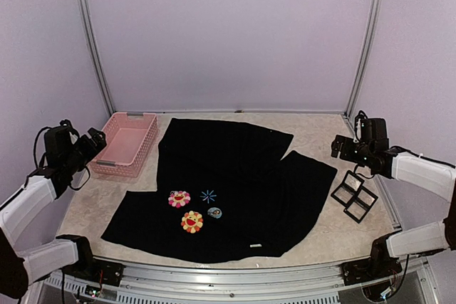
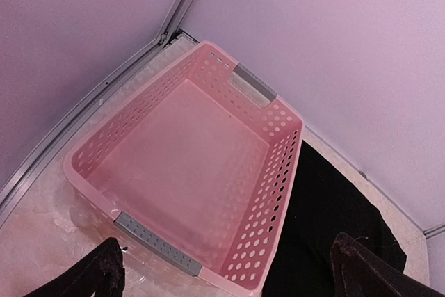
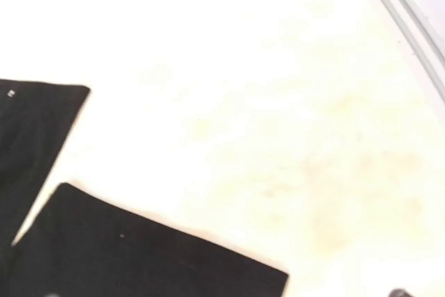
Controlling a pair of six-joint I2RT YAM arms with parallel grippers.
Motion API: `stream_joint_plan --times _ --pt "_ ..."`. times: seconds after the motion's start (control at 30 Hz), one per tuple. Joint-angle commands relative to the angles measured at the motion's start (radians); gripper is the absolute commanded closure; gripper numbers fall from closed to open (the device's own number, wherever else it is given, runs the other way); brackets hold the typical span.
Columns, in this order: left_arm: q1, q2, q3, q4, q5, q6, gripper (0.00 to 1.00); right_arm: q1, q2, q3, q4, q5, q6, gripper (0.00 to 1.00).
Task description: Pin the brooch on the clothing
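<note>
- Top external: shows the clothing [image 1: 235, 169], a black T-shirt, spread flat across the middle of the table [image 1: 335, 240], one sleeve reaching right.
- Puts the brooch [image 1: 214, 212] on the near-left part of the shirt, just right of the orange-yellow flower [image 1: 192, 221], close to the blue starburst [image 1: 208, 196], with the pink flower [image 1: 179, 198] further left; touched by neither arm.
- Shows a small white label [image 1: 255, 246] by the near hem.
- Sets a pink basket [image 1: 125, 144] at the far left, just beside the shirt, and black square frames [image 1: 355, 195] on bare table right of the sleeve.
- Holds the left gripper [image 1: 96, 142] raised at the left edge by the basket and the right gripper [image 1: 340, 146] raised at the right edge, far of the frames; both well apart from the brooch.
- Left wrist: looks down into the basket [image 2: 278, 172]; finds two dark fingertips [image 2: 104, 269] at the bottom corners, spread wide, gripping nothing; catches a strip of the shirt [image 2: 327, 206] right of the basket.
- Right wrist: gives a blurred view of pale table [image 3: 278, 102] and black shapes [image 3: 139, 248] at the lower left, shirt or not impossible to say.
- Cannot tell how far this pincer gapes or whether anything sits in it.
</note>
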Motion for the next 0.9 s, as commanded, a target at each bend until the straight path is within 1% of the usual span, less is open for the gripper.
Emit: stream_joint_plan --times 0.0,0.63,0.87 --pt "0.007 0.014 -0.012 0.022 -0.006 0.001 0.01 -0.015 -0.017 -0.018 0.016 0.022 -0.038 0.01" --pt "0.007 0.023 -0.017 0.036 0.0 -0.006 0.01 -0.015 -0.026 -0.026 0.024 -0.028 -0.062 0.0" --pt "0.007 0.024 -0.02 0.039 0.005 -0.008 0.01 -0.016 -0.025 -0.021 0.04 -0.067 -0.057 0.0"
